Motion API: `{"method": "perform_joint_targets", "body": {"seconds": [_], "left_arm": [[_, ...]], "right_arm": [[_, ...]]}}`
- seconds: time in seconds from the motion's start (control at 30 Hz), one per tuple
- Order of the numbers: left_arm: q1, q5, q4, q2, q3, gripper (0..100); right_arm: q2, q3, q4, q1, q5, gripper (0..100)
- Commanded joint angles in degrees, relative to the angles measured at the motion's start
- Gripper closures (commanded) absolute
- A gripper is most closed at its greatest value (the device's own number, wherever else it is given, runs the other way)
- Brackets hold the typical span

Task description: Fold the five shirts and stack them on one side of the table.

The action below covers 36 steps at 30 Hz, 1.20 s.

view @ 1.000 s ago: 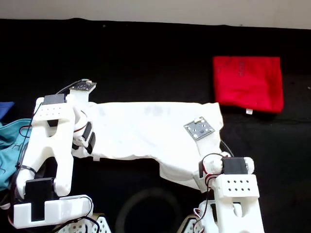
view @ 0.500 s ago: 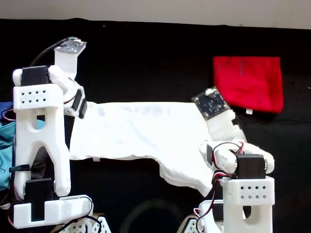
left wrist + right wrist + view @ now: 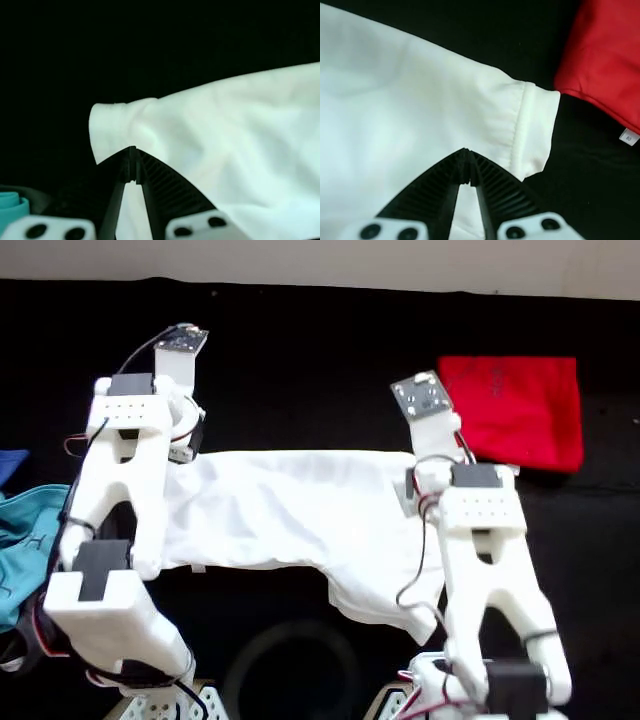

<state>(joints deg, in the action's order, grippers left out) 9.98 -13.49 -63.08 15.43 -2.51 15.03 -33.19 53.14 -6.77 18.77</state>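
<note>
Mid-fold: your left pincer and right pincer are shut and empty above the white shirt beside the red shirt; next, probably fold it over evenly.

This looks like a robotics lab bench: a left arm and a right arm of white plastic, with bare wires and an uncovered circuit board, stand at a table draped in black cloth. A white shirt and a red shirt lie on it, before a pale wall.

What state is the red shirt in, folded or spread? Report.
Folded: the red shirt lies as a compact rectangle, no sleeves showing.
</note>
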Motion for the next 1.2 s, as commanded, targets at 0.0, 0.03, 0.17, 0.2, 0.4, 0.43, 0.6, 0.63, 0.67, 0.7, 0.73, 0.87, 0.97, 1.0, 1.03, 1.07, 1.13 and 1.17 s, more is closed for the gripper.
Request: {"method": "perform_joint_targets", "body": {"seconds": [0.0,0.03,0.17,0.2,0.4,0.43,0.6,0.63,0.67,0.7,0.73,0.87,0.97,1.0,1.03,1.07,1.13,1.17], "left_arm": [[1.01,3.25,4.57,3.47,4.44,99],[1.01,4.04,4.57,4.79,5.76,99],[1.45,4.31,4.22,11.30,11.47,99],[2.15,4.22,4.22,12.79,12.62,99],[8.84,4.22,3.60,20.00,18.77,99],[9.54,4.22,2.81,21.05,19.91,99],[11.38,4.22,-2.81,25.36,28.79,99],[11.38,4.22,-4.40,25.80,30.99,99],[11.38,4.31,-6.07,26.07,33.36,99],[11.21,4.40,-8.00,26.07,35.82,99],[11.12,4.40,-9.93,26.15,38.29,99],[10.51,4.48,-17.32,26.42,47.16,99],[10.15,4.48,-21.89,26.51,50.77,99],[9.89,4.48,-22.95,26.51,51.30,99],[9.71,4.48,-23.65,26.51,51.38,99],[9.54,4.48,-24.62,26.51,51.47,99],[8.40,4.31,-27.96,26.51,51.47,99],[7.87,4.22,-30.07,26.15,51.47,99]], "right_arm": [[-11.03,11.56,-1.36,-0.84,-3.69,99.2],[-14.29,13.85,-1.36,-1.45,-3.96,99.2],[-26.86,20.79,-1.36,-2.95,-4.04,99.2],[-29.76,22.29,-1.36,-2.95,-4.04,99.2],[-39.60,28.62,-1.36,3.21,-4.13,99.2],[-40.22,29.32,-1.36,4.35,-4.13,99.2],[-40.40,32.66,-1.10,8.13,-3.96,99.2],[-40.40,33.45,-1.01,8.22,-3.96,99.2],[-40.40,34.07,-0.92,8.31,-3.96,99.2],[-40.31,34.51,-0.92,8.22,-3.96,99.2],[-40.22,35.12,-0.84,8.04,-3.96,99.2],[-40.13,40.13,5.76,6.29,-4.13,99.2],[-40.13,44.79,11.82,4.70,-4.22,99.2],[-40.04,46.20,13.23,4.44,-4.22,99.2],[-39.60,47.16,14.20,4.09,-4.22,99.2],[-38.55,47.78,14.81,3.82,-4.31,99.2],[-35.12,47.87,15.25,3.47,-6.07,99.2],[-32.92,47.25,15.25,3.38,-7.21,99.2]]}}
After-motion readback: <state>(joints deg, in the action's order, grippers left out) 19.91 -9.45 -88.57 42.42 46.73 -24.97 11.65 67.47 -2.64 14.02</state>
